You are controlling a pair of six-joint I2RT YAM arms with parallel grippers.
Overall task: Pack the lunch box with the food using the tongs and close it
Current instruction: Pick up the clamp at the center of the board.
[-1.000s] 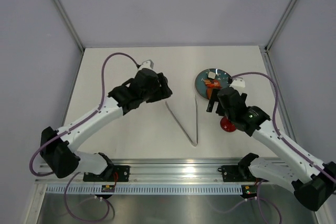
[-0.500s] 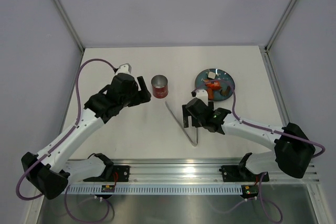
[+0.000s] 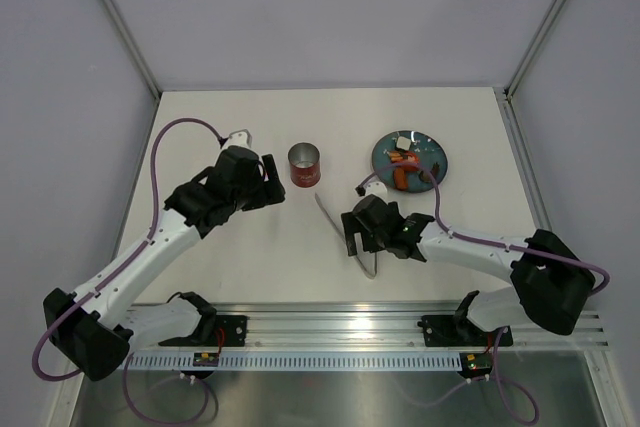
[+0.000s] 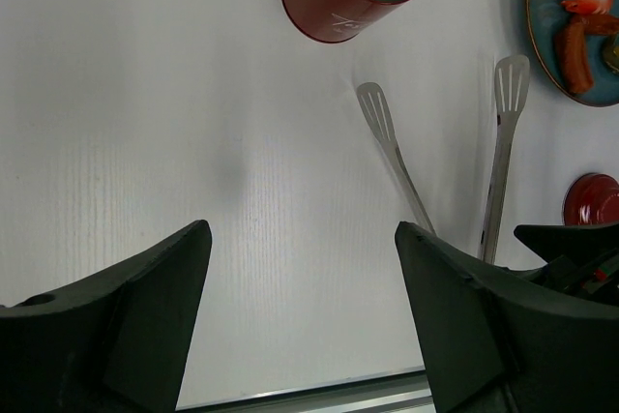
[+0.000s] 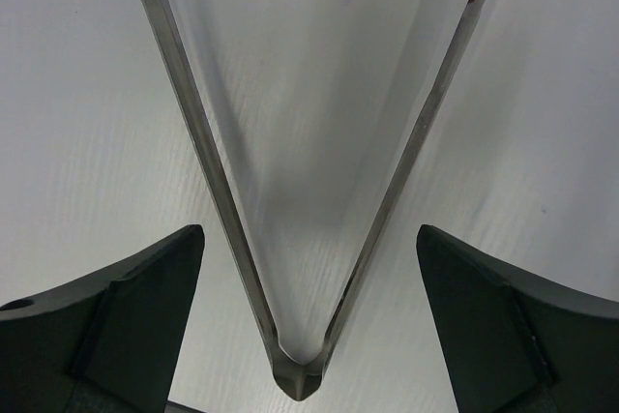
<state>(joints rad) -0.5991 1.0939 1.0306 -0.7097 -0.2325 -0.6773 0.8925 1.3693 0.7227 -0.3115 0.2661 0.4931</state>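
The right gripper's [image 5: 309, 239] fingers [image 5: 126, 326] stand fully spread, one on each side of the joined end of the long thin silver metal tongs [image 5: 295, 381]. They touch neither arm, so nothing is grasped yet. A second ago this gripper was over by the plate; it has swung across to the tongs, which have not shifted on the white table [image 4: 145, 94].

The left gripper [image 4: 300, 229] has released too. A second ago it covered the small red cylindrical lunch box [image 4: 319, 7]; now it has drawn back with its jaws wide and empty. The box stands upright and open, just beyond the tongs' spoon ends.

The orange-red food pieces [image 4: 571, 50] are still on the flat blue-grey round plate [image 3: 385, 157], and the round red lid [image 4: 592, 198] lies apart, near the right arm.

It looks as if the box has been set in place and the tongs come next. No packing has begun.
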